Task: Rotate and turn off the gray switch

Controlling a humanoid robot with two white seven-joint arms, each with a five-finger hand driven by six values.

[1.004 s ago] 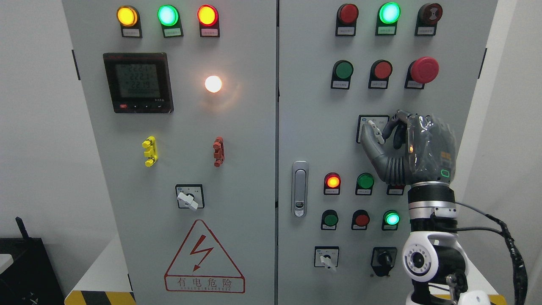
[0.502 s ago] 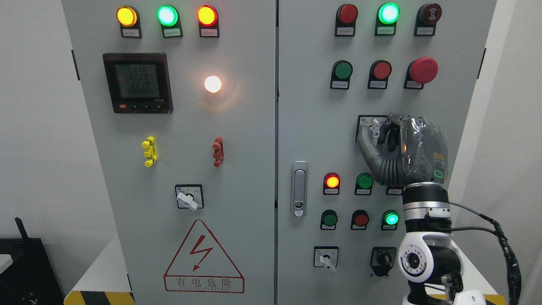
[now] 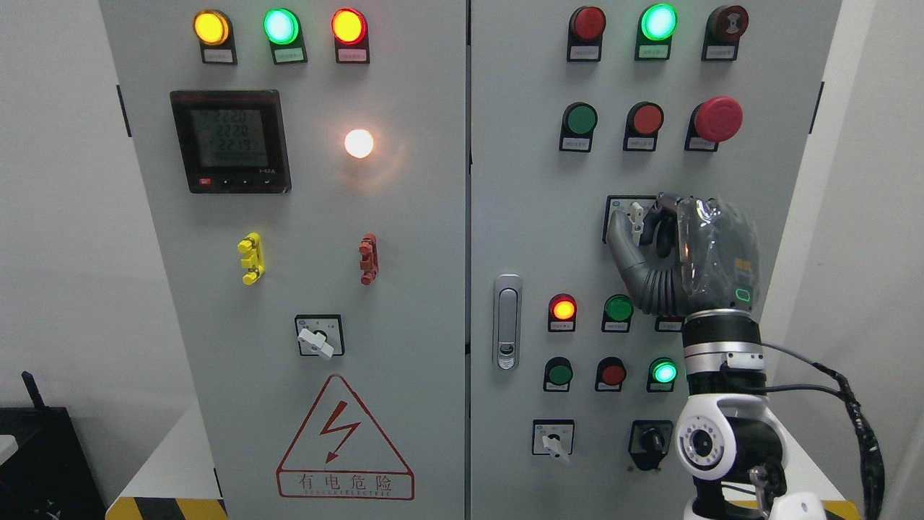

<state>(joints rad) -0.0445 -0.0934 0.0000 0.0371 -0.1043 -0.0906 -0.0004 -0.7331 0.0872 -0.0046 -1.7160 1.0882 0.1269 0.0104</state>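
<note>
Our right hand [image 3: 675,249] is grasping the gray switch [image 3: 636,217] on the right door of the cabinet [image 3: 527,217]. The knob stands nearly upright between our thumb and fingers [image 3: 660,217].

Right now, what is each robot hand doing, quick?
Right robot hand: closed on the gray switch, thumb and fingers pinching its handle.
Left robot hand: not in view.
</note>
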